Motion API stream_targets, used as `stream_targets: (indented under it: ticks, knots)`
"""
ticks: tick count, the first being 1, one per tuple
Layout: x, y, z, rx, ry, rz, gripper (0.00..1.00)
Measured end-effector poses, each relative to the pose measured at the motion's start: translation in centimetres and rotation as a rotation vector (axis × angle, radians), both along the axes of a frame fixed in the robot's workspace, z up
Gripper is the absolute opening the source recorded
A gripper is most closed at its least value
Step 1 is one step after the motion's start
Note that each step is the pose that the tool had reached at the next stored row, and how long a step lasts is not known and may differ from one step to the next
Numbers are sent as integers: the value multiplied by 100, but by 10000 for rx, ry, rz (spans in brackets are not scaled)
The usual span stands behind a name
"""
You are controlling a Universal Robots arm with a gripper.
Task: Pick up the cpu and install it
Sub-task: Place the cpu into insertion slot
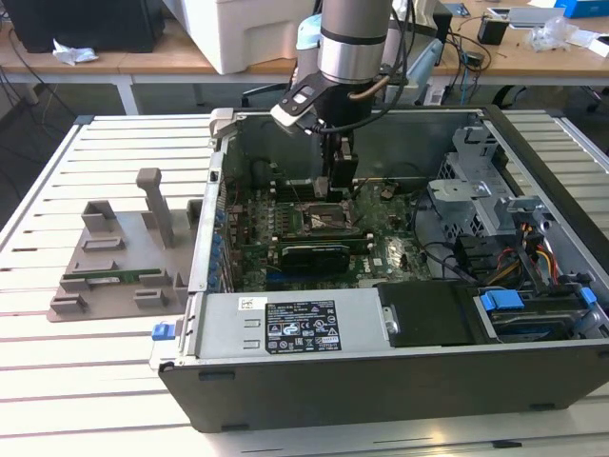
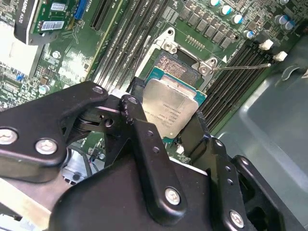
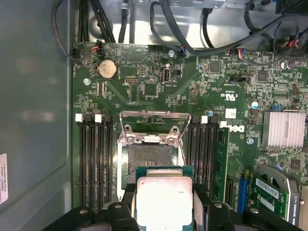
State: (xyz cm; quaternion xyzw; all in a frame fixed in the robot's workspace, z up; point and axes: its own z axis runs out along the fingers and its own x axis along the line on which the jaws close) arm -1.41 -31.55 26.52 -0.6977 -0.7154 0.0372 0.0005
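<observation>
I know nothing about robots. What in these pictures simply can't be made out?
Whether the cpu touches the socket: the chip overlaps it in both wrist views.
Part of the cpu: cut off by the picture's edge, first wrist view.
The cpu's grasped sides: behind the end effector, second wrist view.
The socket's detail: too small, exterior view.

The arm (image 1: 352,43) enters the exterior view at 12 o'clock, with its wrist section vertical and pointing toward 6 o'clock. The gripper (image 1: 341,181) hangs directly below it, at about 1 o'clock from frame centre. In the second wrist view, two black fingers (image 2: 139,130) clamp opposite edges of the cpu (image 2: 168,108).
</observation>
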Motion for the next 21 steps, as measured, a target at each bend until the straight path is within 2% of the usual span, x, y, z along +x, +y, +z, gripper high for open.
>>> stream_targets:
  ticks: [12,21]
  knots:
    - [0,0,-28,0,0,-4,55]
    - [0,0,-90,0,0,-4,55]
